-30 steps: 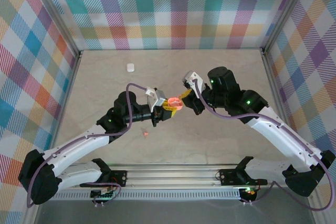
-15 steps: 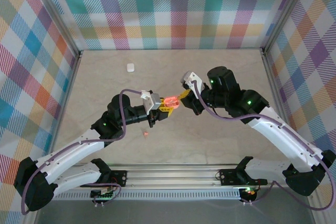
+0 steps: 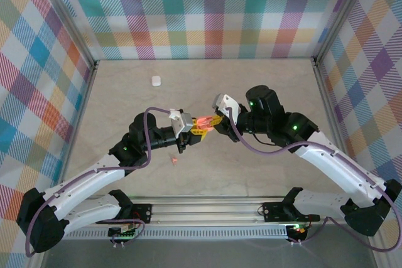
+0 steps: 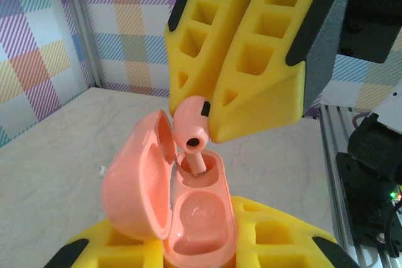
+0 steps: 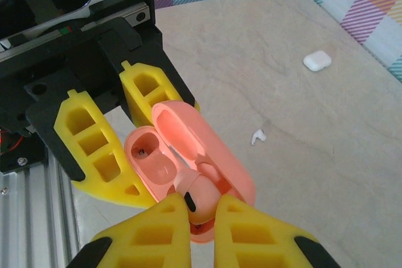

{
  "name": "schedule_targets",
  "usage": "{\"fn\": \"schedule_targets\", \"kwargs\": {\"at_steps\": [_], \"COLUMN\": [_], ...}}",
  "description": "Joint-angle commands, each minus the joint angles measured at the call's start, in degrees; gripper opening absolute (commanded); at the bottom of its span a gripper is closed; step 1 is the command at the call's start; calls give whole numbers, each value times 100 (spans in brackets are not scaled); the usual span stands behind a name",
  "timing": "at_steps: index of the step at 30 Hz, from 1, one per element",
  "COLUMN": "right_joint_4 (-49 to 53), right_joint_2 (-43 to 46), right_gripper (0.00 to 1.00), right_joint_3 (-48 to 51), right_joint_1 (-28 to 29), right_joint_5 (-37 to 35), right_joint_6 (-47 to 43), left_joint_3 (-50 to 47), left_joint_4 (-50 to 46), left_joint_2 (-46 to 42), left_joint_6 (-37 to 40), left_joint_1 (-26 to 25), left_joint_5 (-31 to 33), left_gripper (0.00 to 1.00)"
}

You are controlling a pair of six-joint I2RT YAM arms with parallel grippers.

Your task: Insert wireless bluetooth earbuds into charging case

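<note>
My left gripper point(image 3: 195, 128) is shut on the base of a salmon-pink charging case point(image 4: 196, 218), held above the table with its lid open to the left. My right gripper point(image 5: 202, 204) is shut on a salmon-pink earbud point(image 5: 204, 194). The earbud point(image 4: 191, 119) hangs over the case's far socket, its stem reaching down into that socket. The near socket is empty. In the top view the two grippers meet tip to tip at the case point(image 3: 205, 122), the right gripper point(image 3: 216, 120) coming in from the right.
A shut white case point(image 3: 156, 81) lies at the back left of the table point(image 3: 264, 174). A white earbud point(image 5: 258, 135) lies on the table beyond the pink case. A small pink earbud point(image 3: 174, 162) lies below the left forearm. Metal-framed patterned walls enclose the table.
The left gripper has shifted the case slightly left. The right gripper has moved slightly left, bringing the pink earbud onto the case's far socket.
</note>
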State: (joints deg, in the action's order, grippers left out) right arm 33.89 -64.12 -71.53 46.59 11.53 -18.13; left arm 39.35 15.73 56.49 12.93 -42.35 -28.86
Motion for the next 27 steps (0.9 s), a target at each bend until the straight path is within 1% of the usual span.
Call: {"fn": "schedule_targets", "kwargs": {"at_steps": [1,13,19,27], "right_joint_4": [-261,-395,-620,-562], "right_joint_2": [101,246,320,295], "right_gripper": [13,14,14,14], "right_joint_3": [95,300,504,561], "right_joint_1": [52,61,61,66], "right_joint_5": [-35,-98,-63,32], "right_joint_6": [-358,-695,-743,-699], "left_joint_3": [22,24,24,20], "left_joint_4": [148,199,273,264], "left_joint_2": [-102,-94,-103,-135], "left_joint_6": [-15,-104,-176,-190], "left_joint_1": [-68,-67,-67,-72], "left_joint_5": [-142,-181,-155,-111], "left_gripper": [0,0,0,0]}}
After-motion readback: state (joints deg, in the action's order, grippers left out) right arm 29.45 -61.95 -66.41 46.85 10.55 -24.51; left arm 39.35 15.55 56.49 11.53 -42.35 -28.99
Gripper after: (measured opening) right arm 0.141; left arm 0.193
